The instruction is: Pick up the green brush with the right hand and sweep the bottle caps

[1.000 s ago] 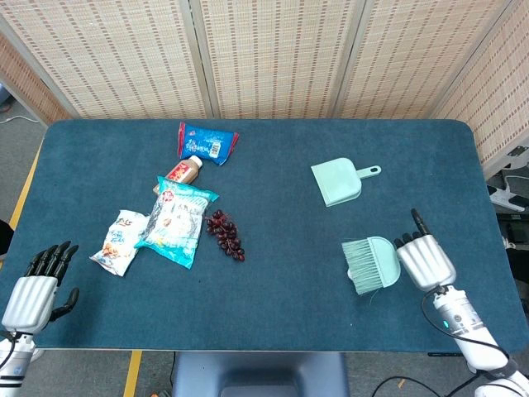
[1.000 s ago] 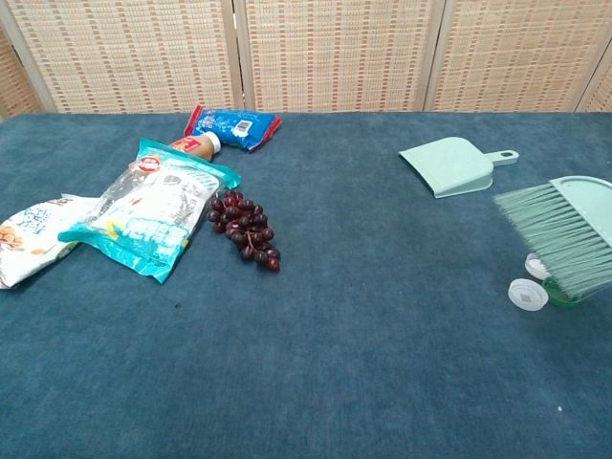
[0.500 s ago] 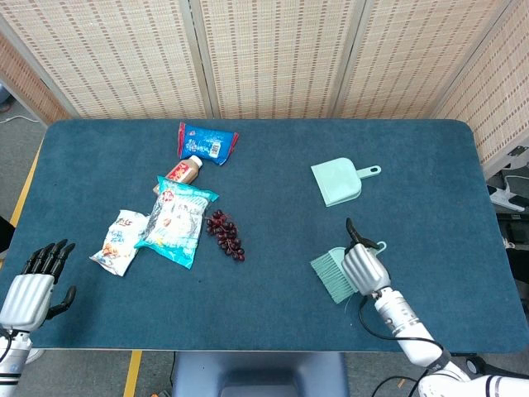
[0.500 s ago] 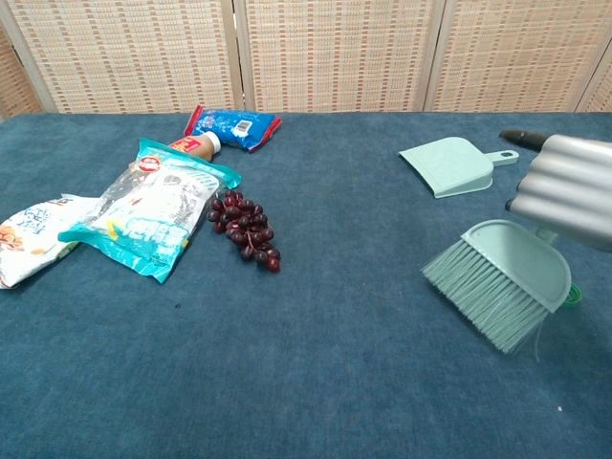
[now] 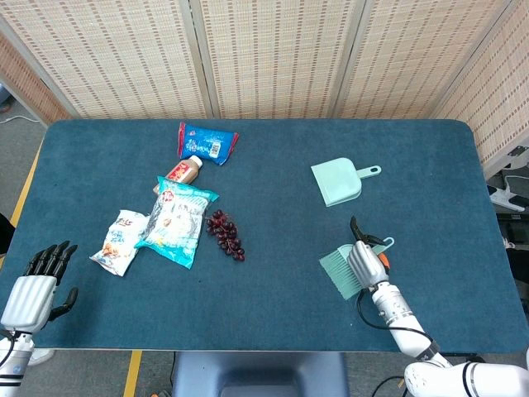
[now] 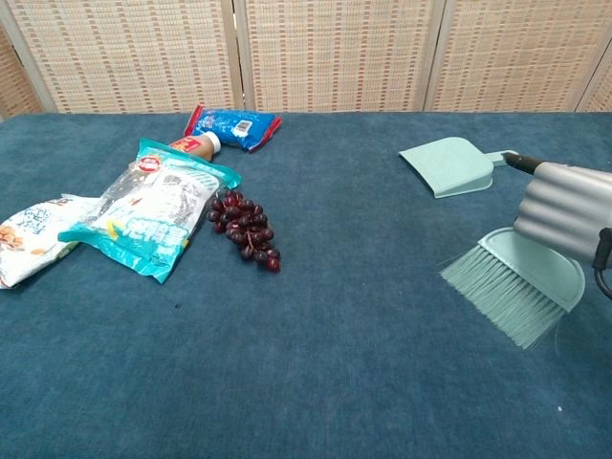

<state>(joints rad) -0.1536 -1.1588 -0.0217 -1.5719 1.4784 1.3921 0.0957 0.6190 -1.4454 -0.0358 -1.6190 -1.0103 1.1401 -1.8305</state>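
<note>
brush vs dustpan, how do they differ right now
The brush is gripped by the right hand; the dustpan lies untouched on the table, farther back. The brush ends in splayed bristles; the dustpan is a smooth flat scoop with a short handle. Both are the same pale green plastic.

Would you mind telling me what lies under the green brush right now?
Only blue table cloth shows around the green brush, held by the right hand. No bottle caps are visible; brush and hand may cover them.
</note>
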